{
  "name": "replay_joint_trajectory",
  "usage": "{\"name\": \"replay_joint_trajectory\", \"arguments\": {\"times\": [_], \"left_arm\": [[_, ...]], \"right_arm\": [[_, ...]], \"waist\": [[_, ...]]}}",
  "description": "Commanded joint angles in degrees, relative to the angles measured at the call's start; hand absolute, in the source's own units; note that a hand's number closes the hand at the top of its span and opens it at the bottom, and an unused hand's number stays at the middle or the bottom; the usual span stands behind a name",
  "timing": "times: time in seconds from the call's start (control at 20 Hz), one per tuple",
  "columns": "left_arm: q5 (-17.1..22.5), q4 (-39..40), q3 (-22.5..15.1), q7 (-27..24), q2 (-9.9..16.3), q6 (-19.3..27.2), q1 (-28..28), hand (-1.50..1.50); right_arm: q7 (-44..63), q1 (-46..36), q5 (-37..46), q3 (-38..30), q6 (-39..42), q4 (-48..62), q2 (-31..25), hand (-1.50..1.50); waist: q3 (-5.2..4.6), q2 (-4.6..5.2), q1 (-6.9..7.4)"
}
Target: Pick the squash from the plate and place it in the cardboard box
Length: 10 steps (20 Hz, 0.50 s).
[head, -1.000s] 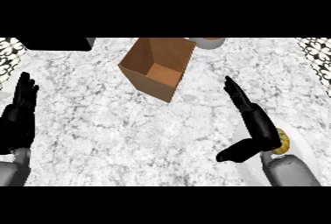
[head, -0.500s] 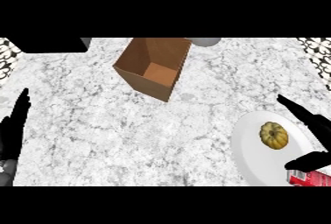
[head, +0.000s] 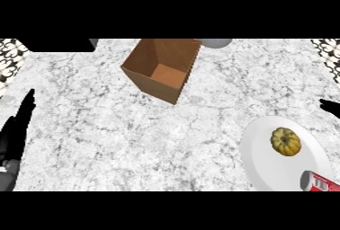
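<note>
yellow squash [head: 285, 141], white plate [head: 260, 152], brown box [head: 161, 67], grey-veined marble counter [head: 133, 134], red can [head: 323, 181]

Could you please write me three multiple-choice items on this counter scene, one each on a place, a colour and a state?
1. Where does the squash lie?
A. on the white plate
B. inside the cardboard box
C. on bare counter

2. What colour is the can at the plate's lower edge?
A. blue
B. red
C. green

3. How is the left hand?
A. curled round the squash
B. open at the left edge, holding nothing
C. inside the box

Answers: 1 A, the squash sits on the plate; 2 B, its side is red; 3 B, its fingers are straight and touch nothing.
</note>
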Motion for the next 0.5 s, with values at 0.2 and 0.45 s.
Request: {"name": "replay_joint_trajectory", "arguments": {"times": [0.2,0.45], "left_arm": [[-0.03,-2.00,1.25,1.56,1.87,-2.29,0.24,0.00],[-1.30,0.94,1.19,0.12,0.09,-2.22,-1.72,0.00]], "right_arm": [[14.37,-6.50,13.19,7.64,9.62,-6.92,-7.19,-1.50],[26.58,-11.67,21.04,14.97,18.07,-9.99,-3.25,-1.50]], "waist": [[-0.06,-0.12,1.07],[-0.10,0.19,1.45]]}}
